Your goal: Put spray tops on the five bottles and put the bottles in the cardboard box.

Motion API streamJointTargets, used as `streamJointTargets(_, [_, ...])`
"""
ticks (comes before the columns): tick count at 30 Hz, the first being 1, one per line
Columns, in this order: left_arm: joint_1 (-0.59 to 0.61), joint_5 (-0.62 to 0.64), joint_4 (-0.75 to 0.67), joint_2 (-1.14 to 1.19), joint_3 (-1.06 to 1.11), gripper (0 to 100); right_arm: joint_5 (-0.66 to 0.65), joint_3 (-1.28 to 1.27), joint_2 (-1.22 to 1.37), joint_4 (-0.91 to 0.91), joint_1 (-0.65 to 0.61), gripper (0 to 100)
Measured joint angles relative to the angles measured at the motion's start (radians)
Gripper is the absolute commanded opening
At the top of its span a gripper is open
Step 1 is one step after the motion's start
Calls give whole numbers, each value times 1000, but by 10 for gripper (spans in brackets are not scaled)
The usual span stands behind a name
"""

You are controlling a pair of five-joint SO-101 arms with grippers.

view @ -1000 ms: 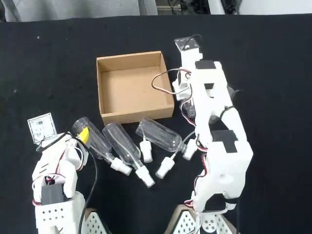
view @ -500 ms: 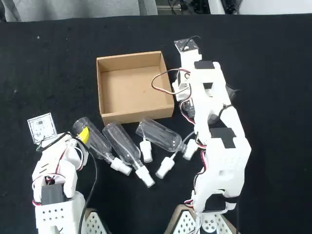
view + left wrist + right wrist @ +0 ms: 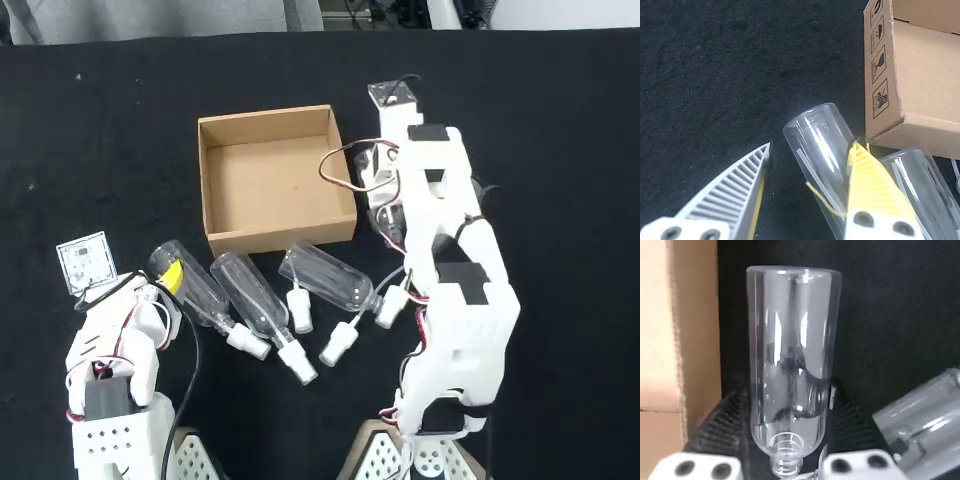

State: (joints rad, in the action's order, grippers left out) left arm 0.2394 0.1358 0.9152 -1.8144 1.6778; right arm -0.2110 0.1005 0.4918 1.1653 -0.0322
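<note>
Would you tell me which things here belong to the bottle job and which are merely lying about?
Job: cardboard box; three bottles lying before it; two spray tops among them; uncapped bottle held in the right gripper; left gripper, open at the leftmost bottle.
Lying about: grey fabric beyond the table's far edge.
</note>
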Motion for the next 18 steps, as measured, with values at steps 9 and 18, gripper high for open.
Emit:
streamJointTargets(9, [0,0,0,0,0,231,74,0,-61,69,2,11])
streamJointTargets(18, [0,0,0,0,0,231,104,-2,-172,161,0,11])
